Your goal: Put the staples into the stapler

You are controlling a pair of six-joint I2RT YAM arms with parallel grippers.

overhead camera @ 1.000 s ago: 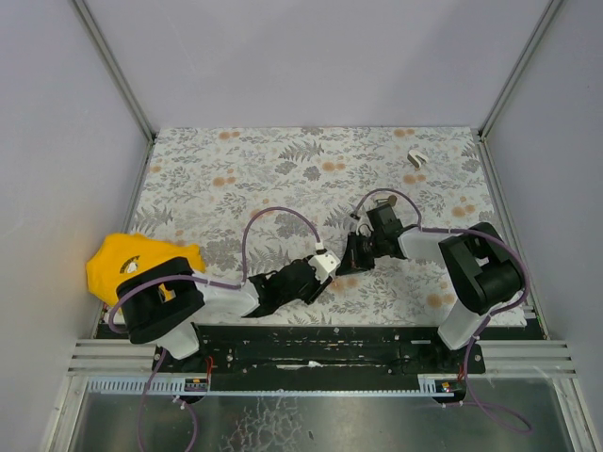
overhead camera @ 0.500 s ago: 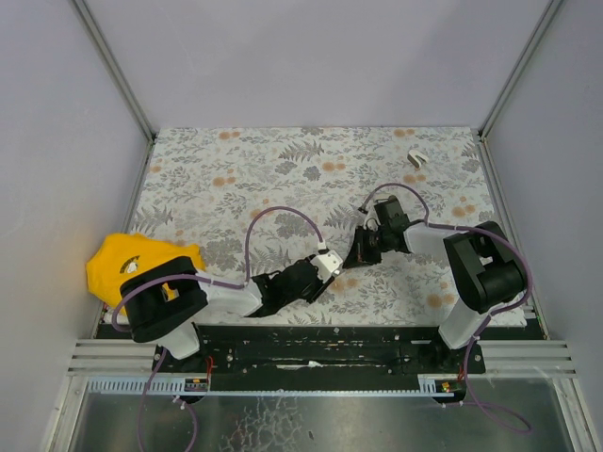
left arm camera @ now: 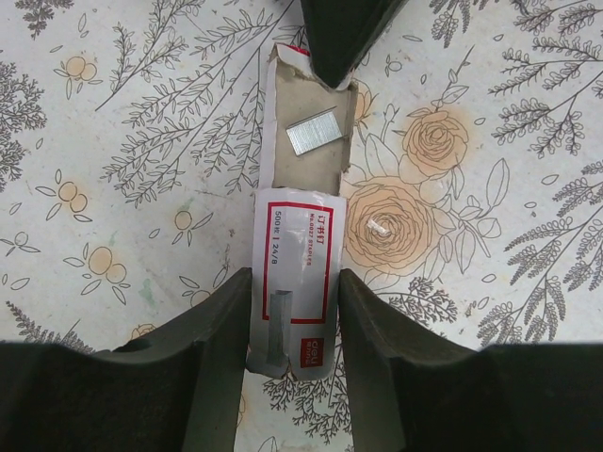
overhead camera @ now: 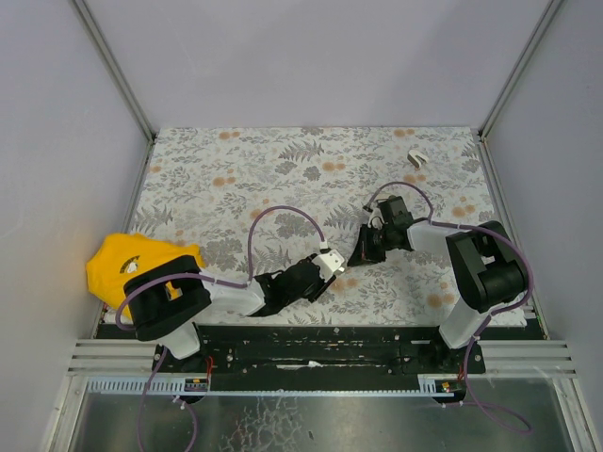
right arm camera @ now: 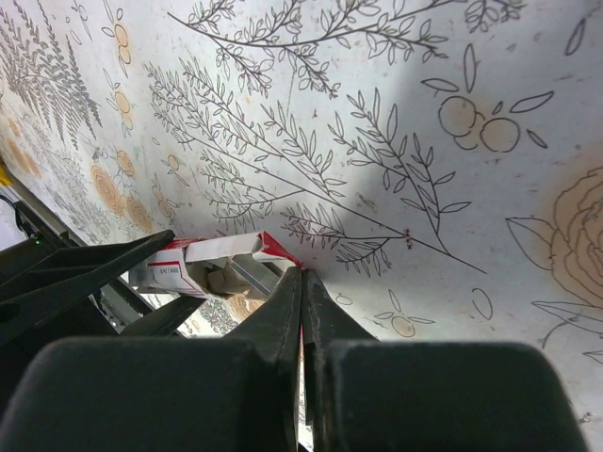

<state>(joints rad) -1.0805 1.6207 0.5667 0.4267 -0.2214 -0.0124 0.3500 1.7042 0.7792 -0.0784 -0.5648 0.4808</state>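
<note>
Spreading across the top view, the grey floral-print bench (overhead camera: 283,179) carries everything. The black-and-white left arm (overhead camera: 226,297) and right arm (overhead camera: 476,268) reach over its lower middle from the lower left and lower right. A bright yellow rounded object (overhead camera: 118,259) sits at the left edge, partly under the left arm's shoulder.

The left hand (left arm camera: 294,311) grips the small flat pink-and-white cardboard carton of staples (left arm camera: 300,247) with one finger against each long side. This is low in the centre of the wrist view. From above, the carton lies at the bench's lower middle, between the two hands.

The right hand (right arm camera: 301,282) is closed, fingertips pressed together. Its point meets the far end of the grey inner tray (left arm camera: 281,174), which stands partly out of the carton toward the top of the frame. Whether it pinches the tray's torn end flap is hard to judge.

A short silver metal strip of staples (left arm camera: 314,132) lies in the tray. A small white V-shaped piece (overhead camera: 415,158) rests at the bench's upper right, well apart. A tiny loose metal fragment (left arm camera: 378,225) lies just right of the carton.
</note>
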